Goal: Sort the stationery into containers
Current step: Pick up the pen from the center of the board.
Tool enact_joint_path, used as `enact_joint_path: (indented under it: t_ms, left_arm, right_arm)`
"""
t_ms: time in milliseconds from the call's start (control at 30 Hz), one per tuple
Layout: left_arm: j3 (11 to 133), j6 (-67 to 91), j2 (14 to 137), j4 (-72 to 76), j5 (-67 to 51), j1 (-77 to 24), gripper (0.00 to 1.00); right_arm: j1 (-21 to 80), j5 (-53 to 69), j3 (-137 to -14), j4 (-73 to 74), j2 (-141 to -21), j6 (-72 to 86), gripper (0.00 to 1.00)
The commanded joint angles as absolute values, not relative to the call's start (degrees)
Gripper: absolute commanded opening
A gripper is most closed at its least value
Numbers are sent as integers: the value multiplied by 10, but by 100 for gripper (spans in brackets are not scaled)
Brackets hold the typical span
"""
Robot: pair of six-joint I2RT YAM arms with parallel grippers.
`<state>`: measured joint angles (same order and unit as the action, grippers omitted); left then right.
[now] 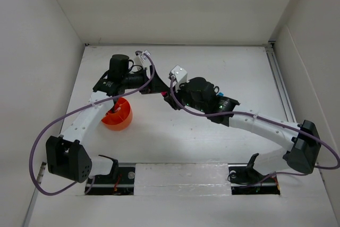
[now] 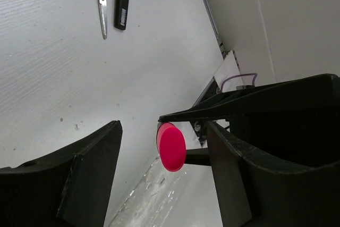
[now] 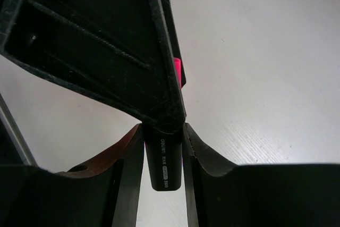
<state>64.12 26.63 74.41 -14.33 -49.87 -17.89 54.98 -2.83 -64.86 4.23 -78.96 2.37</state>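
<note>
Likely handover, centre of top view. Right gripper [image 3: 163,131] clamped on pink highlighter [image 3: 167,166]; left gripper [image 2: 162,126] jaws apart around its cap, not touching. Centre cap, close firmly, then right lets go. Orange cup [image 1: 119,120] centre-left

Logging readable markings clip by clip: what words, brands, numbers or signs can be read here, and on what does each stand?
"DELI" (probably; small sideways white print): on the black barrel of the pink highlighter clamped in the right gripper.
Two more white marks below it on the same barrel: too small to read.
Faint mark on the blue highlighter: too blurred to read.
Scissors and orange cup: no text visible.
</note>
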Motion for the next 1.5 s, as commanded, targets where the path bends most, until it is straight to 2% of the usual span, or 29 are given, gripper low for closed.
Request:
enact_joint_path:
  t_ms: [0,167,267,400,533,800,900,1033,1400,1433,1467]
  left_arm:
    - [635,263,742,-120,-519,-177,60]
    - [635,263,747,-120,-519,-177,52]
    - [635,263,747,-126,-519,-177,52]
    - [635,263,747,-126,-519,-177,43]
    - [635,263,747,-126,-519,-177,42]
    - [641,263,747,-131,-509,-177,30]
    - [647,258,747,-136,-496,-177,21]
    - [652,258,747,-147,-468,-177,0]
    - [652,258,752,-153,-462,-171,0]
    - [652,258,752,-153,-453,-166,0]
    - [652,258,746,-153,-445,-166,0]
  right_arm:
    - [555,-56,-680,7,-791,24,0]
    - [555,-72,-680,2,-791,24,0]
    - [555,-67,-685,2,-791,24,0]
    - [555,-72,-686,2,-796,24,0]
    - [555,-58,-686,2,-796,24,0]
    - [571,-58,-686,-4,-802,18,0]
    - [571,-58,-686,-4,-808,18,0]
    - [571,-58,-686,-4,-813,18,0]
    - [571,-77,-691,-4,-824,24,0]
    - [571,-77,-691,-4,-824,24,5]
    - [571,-77,-691,-4,-830,24,21]
